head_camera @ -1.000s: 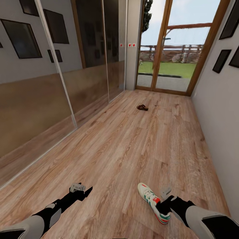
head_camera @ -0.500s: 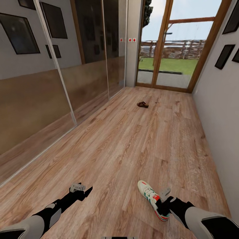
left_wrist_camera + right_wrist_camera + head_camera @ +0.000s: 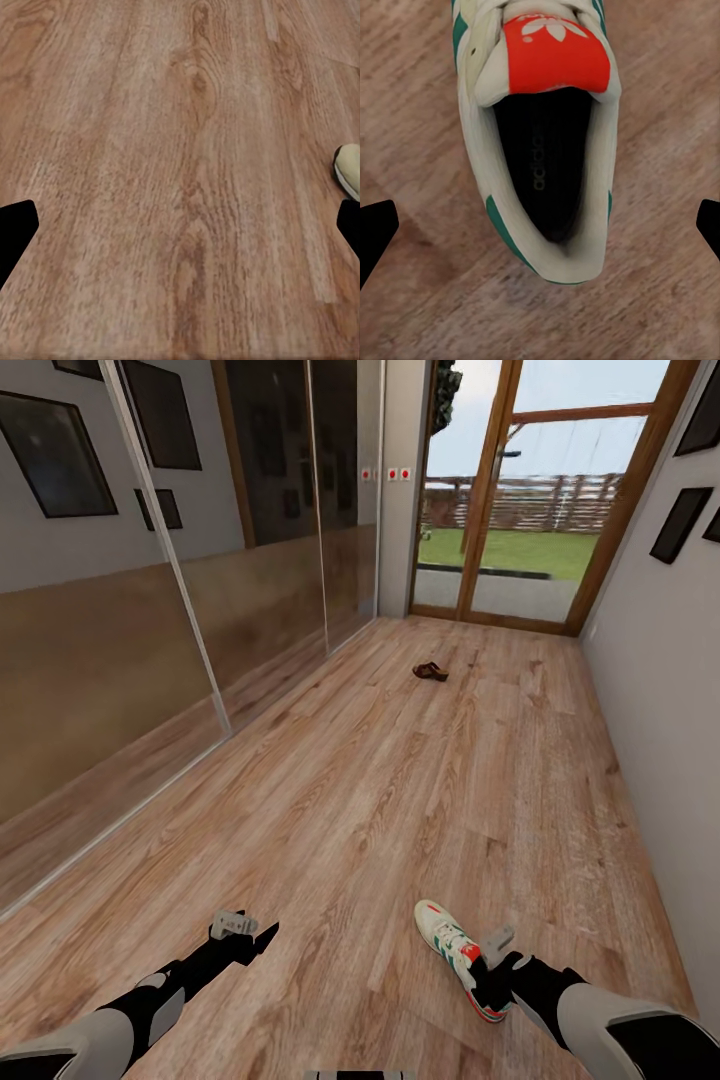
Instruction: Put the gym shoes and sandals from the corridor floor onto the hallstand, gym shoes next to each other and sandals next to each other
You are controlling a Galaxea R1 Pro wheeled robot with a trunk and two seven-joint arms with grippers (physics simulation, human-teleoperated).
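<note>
My view has crept forward; right gripper [image 3: 492,967] hangs open over the sneaker [image 3: 540,142] — next, drop and pinch.

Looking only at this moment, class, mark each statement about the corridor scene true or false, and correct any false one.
1. A gym shoe lies on the corridor floor by the right gripper. True.
2. The right gripper is shut on the shoe. False: in the right wrist view its fingertips stand wide apart either side of the shoe's heel opening.
3. A dark brown sandal lies far down the corridor near the glass door. True.
4. The left gripper holds a sandal. False: it is open over bare floor.
5. The shoe's tongue patch is blue. False: it is orange-red.
</note>
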